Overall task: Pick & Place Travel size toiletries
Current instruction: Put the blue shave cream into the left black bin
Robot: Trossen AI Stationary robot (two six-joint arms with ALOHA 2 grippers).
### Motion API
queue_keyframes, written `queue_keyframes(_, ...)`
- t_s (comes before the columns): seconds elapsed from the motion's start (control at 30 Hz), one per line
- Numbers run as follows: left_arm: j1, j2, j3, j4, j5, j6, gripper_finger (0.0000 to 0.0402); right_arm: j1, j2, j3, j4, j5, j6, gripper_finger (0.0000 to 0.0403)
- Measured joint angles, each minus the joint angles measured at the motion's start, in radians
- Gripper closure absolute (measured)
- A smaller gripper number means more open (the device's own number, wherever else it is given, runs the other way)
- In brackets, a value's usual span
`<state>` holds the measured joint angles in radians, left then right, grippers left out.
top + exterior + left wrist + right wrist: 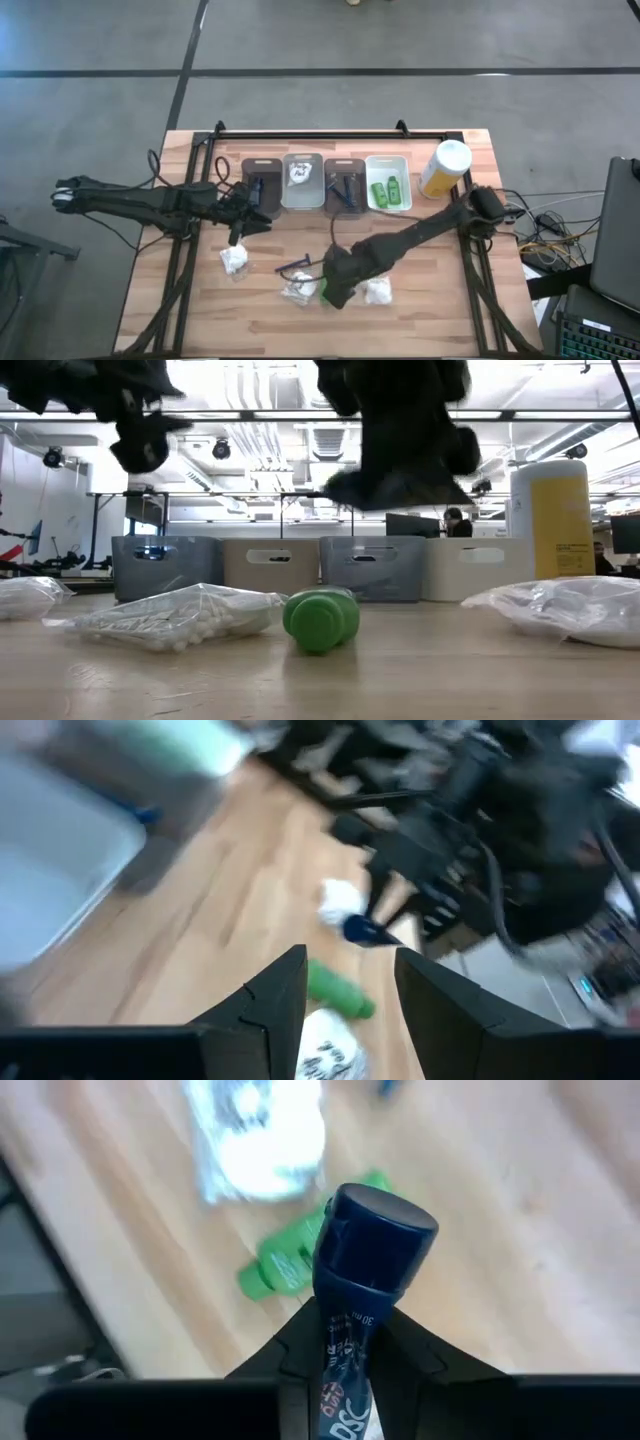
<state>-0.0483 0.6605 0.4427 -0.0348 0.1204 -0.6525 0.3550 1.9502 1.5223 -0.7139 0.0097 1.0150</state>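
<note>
Right tool [345,1345] is clamped on a dark blue tube [365,1270], cap pointing away from it; the bins [302,182] look farthest, probably beyond the left tool [345,995], which hangs open.

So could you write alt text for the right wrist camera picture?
The right gripper holds a small dark blue tube, cap outward, above a wooden table. Below lie a green bottle and a clear-wrapped white packet.

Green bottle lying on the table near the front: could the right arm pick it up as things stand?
Probably not yet. The right tool is already shut on a dark blue tube, hovering just above the green bottle; it would need to drop the tube off first.
</note>
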Motion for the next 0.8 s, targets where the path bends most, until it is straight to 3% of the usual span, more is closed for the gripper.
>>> queue_keyframes(0.13,-0.001,0.003,0.0,0.111,0.089,0.223,0.0243,-0.059,-0.079,0.0,0.022,-0.006,-0.069,0.0346)
queue_keyframes(0.27,-0.001,0.014,0.0,0.183,0.094,0.385,0.0243,-0.128,-0.121,0.0,0.074,-0.066,-0.092,0.0346)
queue_keyframes(0.5,0.003,0.084,0.022,0.204,0.099,0.16,0.0242,-0.164,-0.124,0.018,0.128,-0.094,-0.165,0.0345)
queue_keyframes(0.67,0.016,0.194,0.056,0.203,0.246,0.029,0.0233,-0.163,-0.103,0.062,0.132,-0.098,-0.207,0.0344)
queue_keyframes(0.8,0.02,0.274,0.093,0.227,0.337,0.082,0.0217,-0.162,-0.101,0.082,0.14,-0.097,-0.214,0.0344)
